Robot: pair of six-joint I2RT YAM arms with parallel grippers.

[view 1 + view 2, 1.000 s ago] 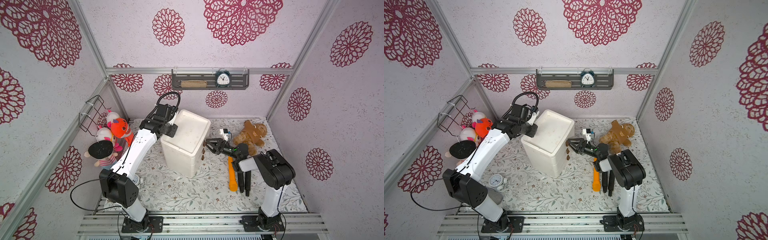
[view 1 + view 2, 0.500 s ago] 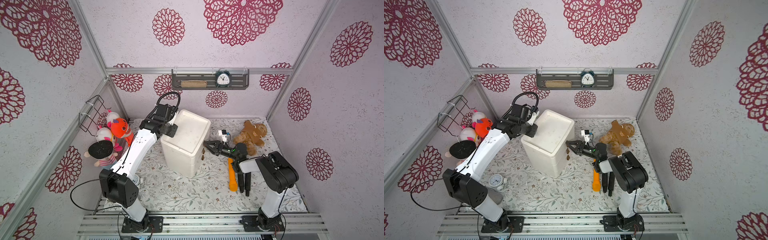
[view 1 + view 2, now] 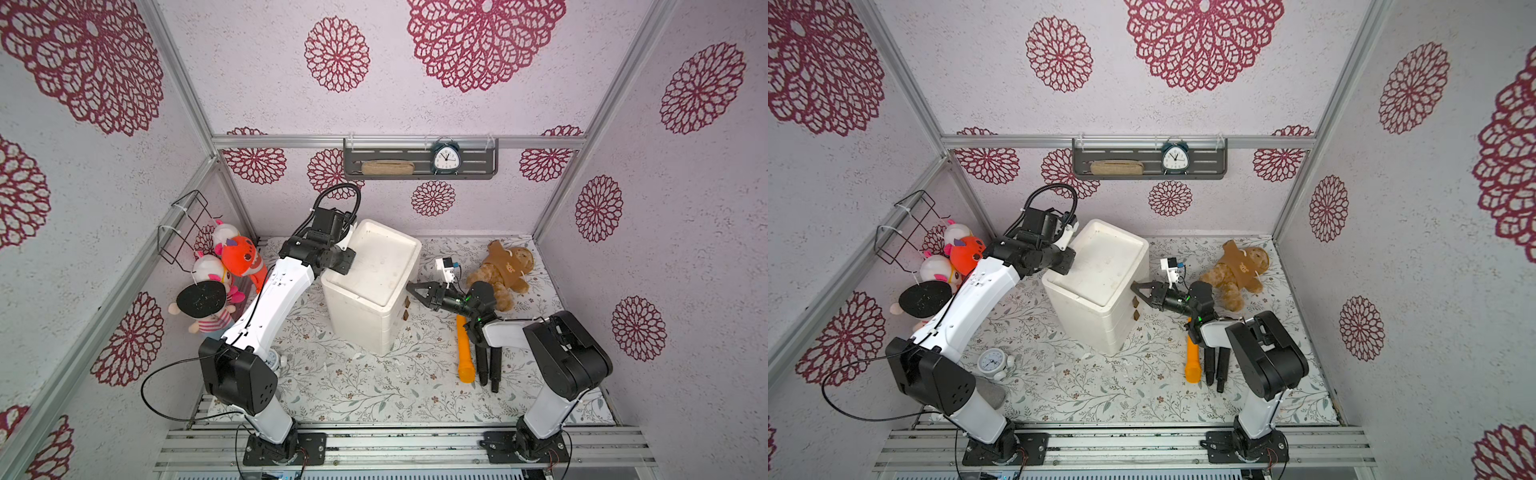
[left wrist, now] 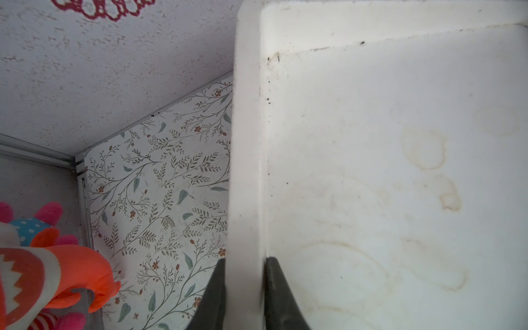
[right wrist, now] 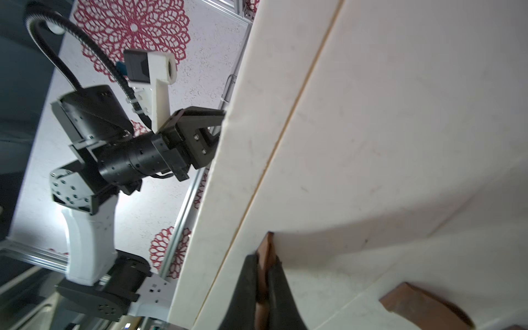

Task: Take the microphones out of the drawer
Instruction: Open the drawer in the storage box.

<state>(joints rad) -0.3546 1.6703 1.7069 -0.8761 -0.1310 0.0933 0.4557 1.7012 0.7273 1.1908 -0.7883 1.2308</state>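
Observation:
A white drawer unit [image 3: 374,270] [image 3: 1100,266] stands mid-floor in both top views, its drawer fronts flush and closed. My left gripper [image 3: 347,259] [image 4: 245,258] is shut on the raised rim [image 4: 245,143] of the unit's top, one finger on each side. My right gripper [image 3: 409,288] [image 5: 264,258] is shut on the brown handle tab [image 5: 267,245] of the top drawer. A second brown tab [image 5: 423,300] sits lower on the front. The microphone is hidden from every view.
On the floor right of the unit lie a brown teddy bear [image 3: 503,270], an orange cylinder [image 3: 464,349] and two black rods [image 3: 488,365] by the right arm. Plush toys [image 3: 232,266] and a wire basket [image 3: 187,224] crowd the left wall. A small clock [image 3: 992,363] stands near the left arm's base.
My right gripper has moved left to the drawer front and closed from open onto the top handle tab. The left arm has stayed clamped on the rim.

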